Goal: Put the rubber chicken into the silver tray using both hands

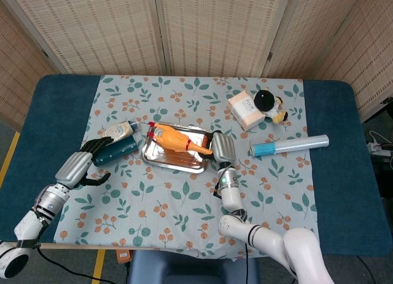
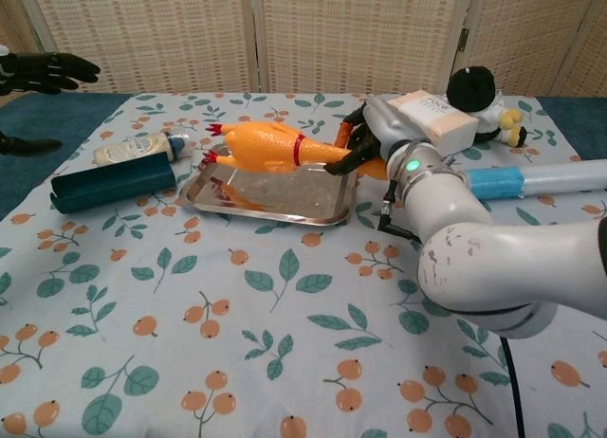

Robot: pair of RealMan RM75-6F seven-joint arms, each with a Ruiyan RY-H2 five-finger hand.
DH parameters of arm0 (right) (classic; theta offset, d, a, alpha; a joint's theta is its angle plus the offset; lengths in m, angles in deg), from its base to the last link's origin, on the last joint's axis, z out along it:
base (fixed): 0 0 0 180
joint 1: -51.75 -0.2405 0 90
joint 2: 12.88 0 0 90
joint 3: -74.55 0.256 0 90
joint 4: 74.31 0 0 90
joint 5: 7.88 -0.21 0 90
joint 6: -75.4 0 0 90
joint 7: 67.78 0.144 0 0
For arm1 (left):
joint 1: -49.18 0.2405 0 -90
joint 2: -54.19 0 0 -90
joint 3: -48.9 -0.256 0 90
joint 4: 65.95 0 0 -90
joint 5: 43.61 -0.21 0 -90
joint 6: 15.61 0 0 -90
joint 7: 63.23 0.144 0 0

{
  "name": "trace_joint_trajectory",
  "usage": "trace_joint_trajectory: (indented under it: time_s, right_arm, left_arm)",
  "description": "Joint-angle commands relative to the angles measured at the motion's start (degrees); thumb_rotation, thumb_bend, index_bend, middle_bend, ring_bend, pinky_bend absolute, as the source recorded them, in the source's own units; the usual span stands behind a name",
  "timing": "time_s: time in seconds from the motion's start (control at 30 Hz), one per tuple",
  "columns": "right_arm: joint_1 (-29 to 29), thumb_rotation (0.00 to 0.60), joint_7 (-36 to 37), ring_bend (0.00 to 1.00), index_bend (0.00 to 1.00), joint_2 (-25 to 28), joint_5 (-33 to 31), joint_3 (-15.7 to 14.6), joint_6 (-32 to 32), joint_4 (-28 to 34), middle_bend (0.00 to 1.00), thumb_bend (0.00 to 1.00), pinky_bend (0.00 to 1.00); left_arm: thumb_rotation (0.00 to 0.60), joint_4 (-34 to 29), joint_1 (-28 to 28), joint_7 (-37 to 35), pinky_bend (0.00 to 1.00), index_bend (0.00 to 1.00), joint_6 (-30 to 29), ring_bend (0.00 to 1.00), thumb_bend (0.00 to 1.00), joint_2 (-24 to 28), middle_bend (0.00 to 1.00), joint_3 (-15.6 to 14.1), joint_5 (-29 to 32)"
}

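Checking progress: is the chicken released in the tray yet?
No. The right hand holds the chicken by its neck above the tray.

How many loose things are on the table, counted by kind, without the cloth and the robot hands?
Rubber chicken: 1
Silver tray: 1
Tubes (cream tube, blue-capped clear tube): 2
Boxes (dark blue box, pink-and-white box): 2
Plush toy: 1
Total: 7
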Motion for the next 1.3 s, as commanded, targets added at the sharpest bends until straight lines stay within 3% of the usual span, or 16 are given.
trace_joint_trajectory:
  time_s: [0.03,0.2,0.4,0.5,0.57,0.7,0.97,1.3]
  right_arm:
    - [-1.2,0.6,1.7,0.79,0.94,-2.0,1.9,0.7,-1.5,-3.4,0.71,0.38,1.0]
    - [0.5,0.6,1.9,0.66,0.8,-0.9,4.3,-0.9,-2.2,-3.5,0.68,0.38,0.99]
    - [2.5,0.6,2.0,0.43,0.54,1.8,6.4,-2.1,-2.8,-1.1,0.44,0.32,0.86]
    - [3.3,0.6,0.8,0.37,0.39,3.2,6.5,-2.4,-3.9,0.5,0.37,0.31,0.78]
    - [3.8,0.6,-0.5,0.31,0.27,4.3,6.1,-2.5,-4.8,2.2,0.31,0.3,0.66]
    - [4.6,0.6,-2.8,0.21,0.14,5.5,5.8,-2.4,-4.6,4.2,0.2,0.27,0.49]
    - [5.4,0.6,-6.3,0.11,0.05,7.6,4.2,-1.8,-5.1,7.9,0.11,0.23,0.37]
    - [6.9,0.6,-8.4,0.11,0.05,10.8,3.6,-0.8,-2.7,14.3,0.11,0.23,0.36]
  left_arm:
    - [0.6,0.0,0.0,-0.4,0.0,0.0,0.1,0.0,0.36,0.2,0.0,0.0,0.1]
    - [0.6,0.0,-0.2,-0.9,0.0,0.0,0.7,0.0,0.36,0.1,0.0,-0.1,0.0]
    - [0.6,-0.4,-0.3,-0.8,0.0,0.0,0.9,0.0,0.37,0.1,0.0,-0.1,0.0]
    - [0.6,-0.7,-0.4,-1.1,0.0,0.0,1.3,0.0,0.37,0.3,0.0,-0.1,0.2]
    - [0.6,-0.9,-0.5,-1.9,0.0,0.0,1.5,0.0,0.37,0.5,0.0,-0.1,0.0]
    - [0.6,-0.7,-0.4,-2.9,0.0,0.0,1.2,0.0,0.37,0.5,0.0,-0.2,-0.6]
    - [0.6,-1.1,-0.4,-3.9,0.0,0.0,0.8,0.0,0.37,0.8,0.0,-0.1,-0.9]
    - [0.6,-3.1,0.1,-3.4,0.0,0.0,-0.5,0.0,0.37,1.9,0.0,-0.3,-1.8]
